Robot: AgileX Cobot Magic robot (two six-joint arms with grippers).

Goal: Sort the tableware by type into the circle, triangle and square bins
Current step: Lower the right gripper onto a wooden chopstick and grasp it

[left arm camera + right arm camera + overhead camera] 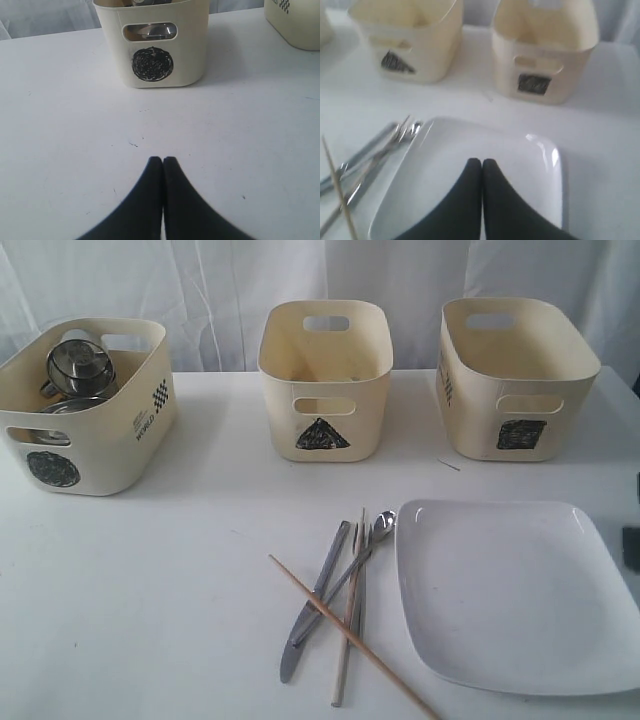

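On the white table, the circle bin reads "WORLD" (printed sideways); left fingers and right fingers clenched, empty.

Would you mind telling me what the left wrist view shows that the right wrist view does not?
Only the left wrist view: the steel tableware visible through the circle bin's handle slot, and the shut left gripper. Only the right wrist view: the square bin, white plate, cutlery, a chopstick and the shut right gripper. Both: the white table, circle bin and triangle bin.
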